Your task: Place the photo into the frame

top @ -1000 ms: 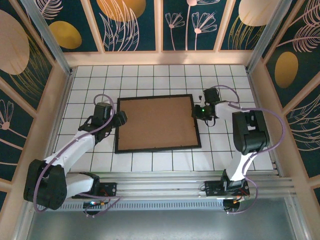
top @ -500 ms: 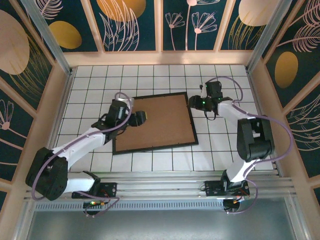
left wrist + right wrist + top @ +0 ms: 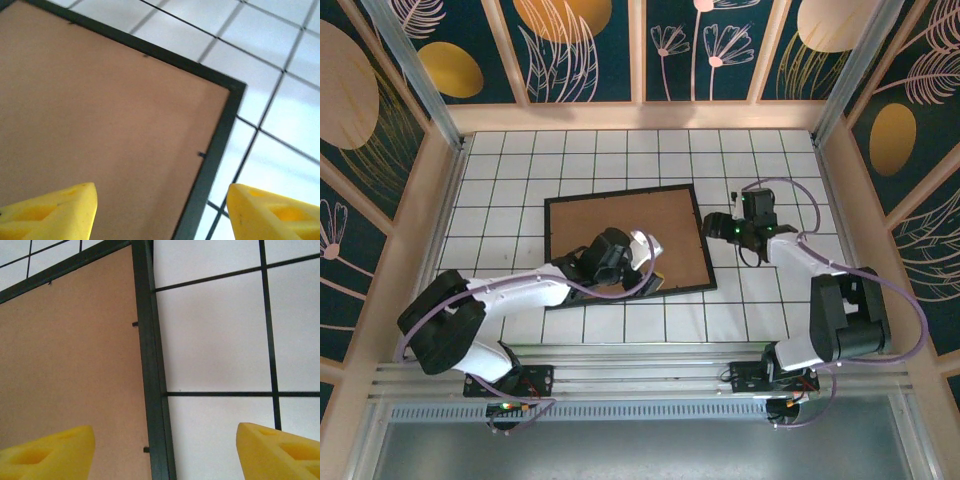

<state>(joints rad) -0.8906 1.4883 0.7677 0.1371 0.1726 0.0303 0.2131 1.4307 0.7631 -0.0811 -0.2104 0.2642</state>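
**Frame lies back-up, both grippers empty at its edges**

The frame (image 3: pixel 618 192) lies flat on the white tiled table (image 3: pixel 770 160), back up, with the brown backing board (image 3: pixel 620 235) covering its whole opening. Whether the photo sits under that board I cannot tell.

My left gripper (image 3: pixel 160 210) hangs over the frame's near edge, well short of the right corner. Its yellow fingers (image 3: pixel 50 210) are spread wide with nothing between them. One is above the board, and the other is beyond the black rail, above bare tile.

My right gripper (image 3: pixel 165 450) sits at the frame's right edge, farther from me than that corner. Its jaws are just as wide apart and just as empty, and they straddle the rail the same way. From the pictures I cannot say whether either gripper touches the frame.

I judge the job to be at an early step. The back must come open before any print can go in, and the board looks fully seated. Small dark retaining tabs (image 3: pixel 201 155) stick out from the inner side of the rail over the board's edge.

The next move calls for fine work. I need to free those tabs, or get a fingertip under the board at the corner, while the other gripper pins the rail so the frame does not slide on the smooth tiles. The rail is thin and low, so a steep approach could skate off it.
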